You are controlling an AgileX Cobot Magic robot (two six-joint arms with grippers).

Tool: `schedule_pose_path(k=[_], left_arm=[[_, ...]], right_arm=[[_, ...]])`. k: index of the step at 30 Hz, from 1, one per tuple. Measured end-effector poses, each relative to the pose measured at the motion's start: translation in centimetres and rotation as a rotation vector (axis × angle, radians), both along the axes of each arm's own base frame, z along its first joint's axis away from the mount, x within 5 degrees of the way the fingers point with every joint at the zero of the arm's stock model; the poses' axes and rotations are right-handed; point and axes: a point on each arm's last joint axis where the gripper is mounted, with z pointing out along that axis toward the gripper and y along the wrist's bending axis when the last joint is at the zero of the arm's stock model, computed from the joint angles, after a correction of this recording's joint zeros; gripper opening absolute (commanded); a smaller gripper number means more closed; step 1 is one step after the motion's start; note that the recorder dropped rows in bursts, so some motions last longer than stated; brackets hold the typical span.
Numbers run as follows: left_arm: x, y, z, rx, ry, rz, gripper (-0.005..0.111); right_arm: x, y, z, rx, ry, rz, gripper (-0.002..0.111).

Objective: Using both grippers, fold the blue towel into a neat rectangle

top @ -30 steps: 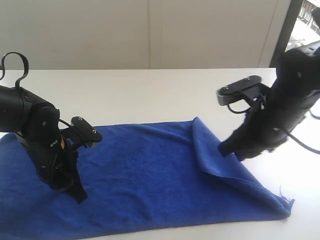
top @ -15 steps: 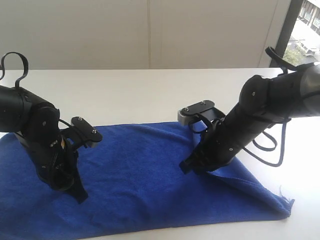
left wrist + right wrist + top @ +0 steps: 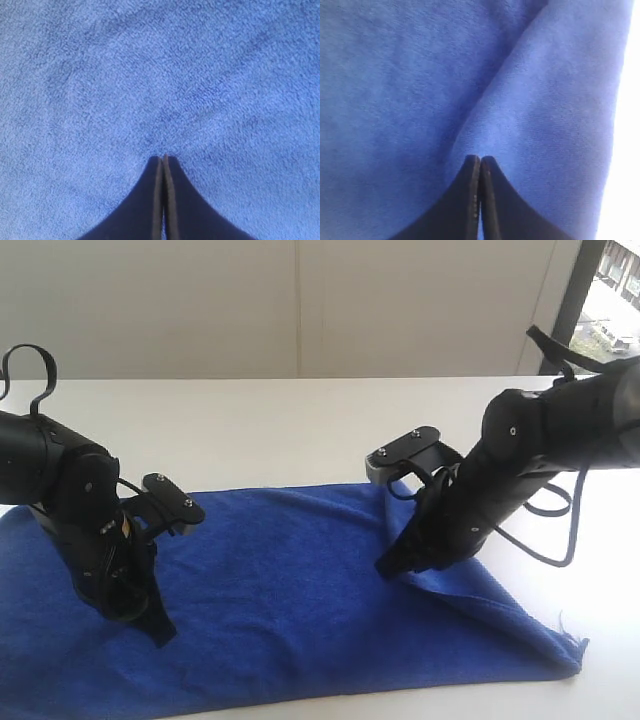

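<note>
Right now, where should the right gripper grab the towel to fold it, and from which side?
Probably the near right corner of the towel, coming in low from the right. That end is doubled over into a flap, the corner sticks out onto bare table, and nothing covers it. The right gripper, shut with its tip at the flap's inner edge, must open first.

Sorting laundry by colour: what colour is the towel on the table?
The towel is plain royal blue, clearest in left wrist view.

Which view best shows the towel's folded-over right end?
The exterior view: most of the flap shows, lying over the blue towel, right gripper at its edge. The right wrist view shows only part of the flap, its inner edge at the shut fingertips; the left wrist view, only flat cloth.
</note>
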Motion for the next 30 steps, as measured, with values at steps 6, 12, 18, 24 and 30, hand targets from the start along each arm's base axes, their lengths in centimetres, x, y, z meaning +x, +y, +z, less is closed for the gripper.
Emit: schedule_pose_path(k=[6, 12, 18, 24, 30], left_arm=[[0.0, 0.0, 0.0, -0.003, 0.002, 0.003, 0.0], [0.0, 0.0, 0.0, -0.003, 0.002, 0.003, 0.0], [0.0, 0.0, 0.0, -0.003, 0.002, 0.003, 0.0], [0.0, 0.0, 0.0, -0.003, 0.002, 0.003, 0.0], [0.0, 0.0, 0.0, -0.003, 0.002, 0.002, 0.0]], right_arm=[[-0.7, 1.0, -1.3, -0.004, 0.09, 0.06, 0.0], [0.0, -0.3, -1.9, -0.15, 0.04, 0.018, 0.0], [0.7, -1.5, -1.8, -0.212, -0.015, -0.018, 0.0], [1.4, -3.7, -1.8, -0.242, -0.037, -0.082, 0.0], [1.7, -5.1, -1.7, -0.242, -0.04, -0.131, 0.0]])
